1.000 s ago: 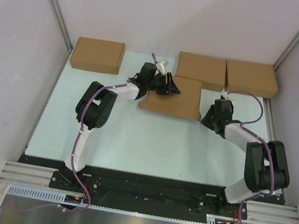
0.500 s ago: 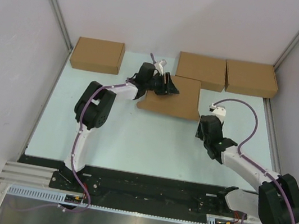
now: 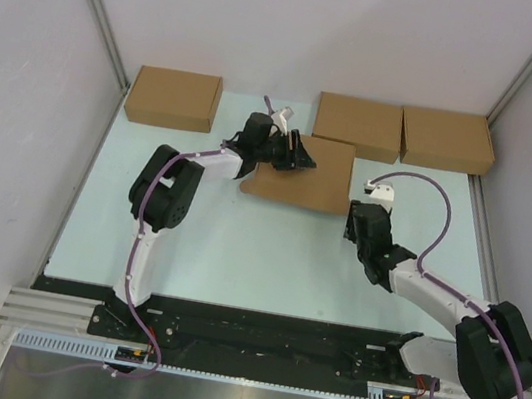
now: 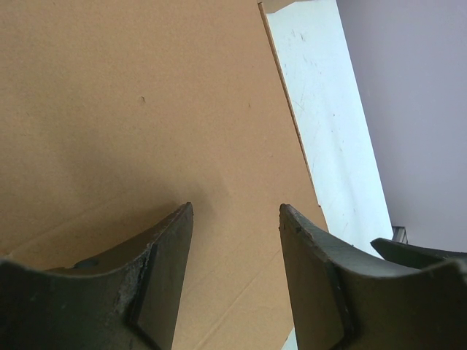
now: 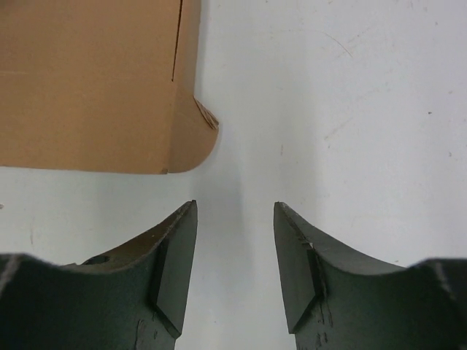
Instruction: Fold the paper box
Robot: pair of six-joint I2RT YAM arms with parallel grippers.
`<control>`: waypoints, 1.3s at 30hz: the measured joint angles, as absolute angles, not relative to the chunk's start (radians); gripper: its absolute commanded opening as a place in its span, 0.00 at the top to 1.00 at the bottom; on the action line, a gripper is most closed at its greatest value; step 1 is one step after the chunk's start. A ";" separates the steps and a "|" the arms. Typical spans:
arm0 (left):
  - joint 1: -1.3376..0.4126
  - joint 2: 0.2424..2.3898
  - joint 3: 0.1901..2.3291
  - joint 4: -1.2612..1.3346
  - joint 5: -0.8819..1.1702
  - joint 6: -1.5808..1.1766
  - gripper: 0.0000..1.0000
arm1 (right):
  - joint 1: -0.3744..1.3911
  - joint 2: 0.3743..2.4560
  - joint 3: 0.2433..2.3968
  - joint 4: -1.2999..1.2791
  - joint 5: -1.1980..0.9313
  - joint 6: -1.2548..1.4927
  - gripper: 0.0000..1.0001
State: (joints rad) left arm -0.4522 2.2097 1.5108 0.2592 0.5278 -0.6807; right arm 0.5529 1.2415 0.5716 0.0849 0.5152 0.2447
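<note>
The paper box [image 3: 305, 177] is a flat brown cardboard rectangle lying closed on the pale mat at the middle back. My left gripper [image 3: 298, 154] is over its far left part, and in the left wrist view it [image 4: 235, 211] stands open just above the box's top face [image 4: 109, 109], with nothing clamped. My right gripper [image 3: 354, 217] sits off the box's near right corner. In the right wrist view it [image 5: 235, 205] is open over bare mat, with the box's rounded corner [image 5: 186, 138] ahead and to the left.
Three other closed cardboard boxes line the back edge: one at the left [image 3: 173, 98] and two side by side at the right [image 3: 359, 121] [image 3: 447, 138]. The pale mat [image 3: 238, 246] ends at grey walls on both sides.
My right arm has drawn back from the box's right edge toward the near side and its jaws have opened. The box has slid slightly left. The left gripper stays over the box.
</note>
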 measured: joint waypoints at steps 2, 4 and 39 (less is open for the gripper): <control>-0.452 2.210 1.511 0.259 0.528 -0.681 0.42 | 0.560 1.261 0.572 0.111 0.516 0.234 0.46; -0.452 2.210 1.511 0.259 0.528 -0.681 0.42 | 0.571 1.282 0.572 0.130 0.516 0.231 0.46; -0.400 2.147 1.461 0.197 0.501 -0.663 0.41 | 0.244 1.669 0.809 0.136 -0.067 0.611 0.72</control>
